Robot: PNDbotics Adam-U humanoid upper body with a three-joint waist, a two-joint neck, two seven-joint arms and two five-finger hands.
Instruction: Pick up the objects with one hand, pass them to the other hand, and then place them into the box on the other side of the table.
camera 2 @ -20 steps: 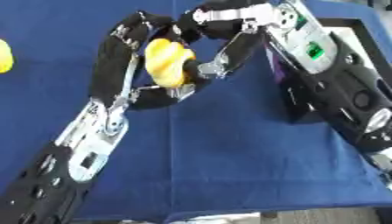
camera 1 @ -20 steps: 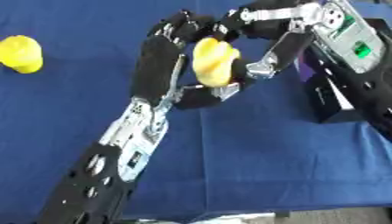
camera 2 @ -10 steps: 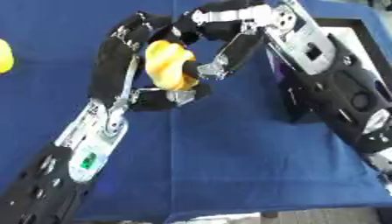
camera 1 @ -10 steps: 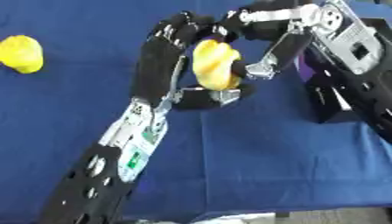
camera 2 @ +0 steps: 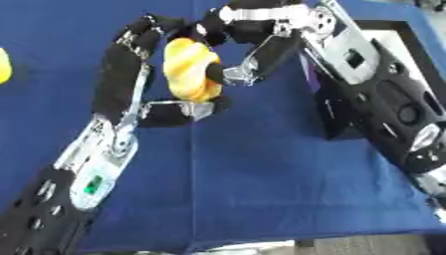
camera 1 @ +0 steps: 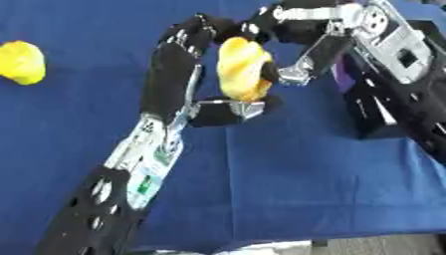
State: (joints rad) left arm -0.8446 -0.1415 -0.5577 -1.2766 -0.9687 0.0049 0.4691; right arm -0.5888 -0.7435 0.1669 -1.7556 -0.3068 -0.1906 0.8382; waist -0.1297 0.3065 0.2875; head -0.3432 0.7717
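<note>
No visible shift since before: yellow fruit (camera 1: 242, 69) upright, long axis vertical, clasped by right hand, left hand (camera 1: 187, 74) letting go.

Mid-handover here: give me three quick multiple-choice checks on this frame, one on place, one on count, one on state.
1. Where does the box sit?
A. robot's right
B. robot's left
C. table centre

2. How many yellow objects show?
A. one
B. two
C. four

3. The held yellow object is:
A. lying on the cloth
B. between both hands
C. inside the box

Answers: 1 A, the box sits behind the right robot hand. 2 B, the held yellow object plus the second yellow object. 3 B, the left robot hand is still loosely around it.
</note>
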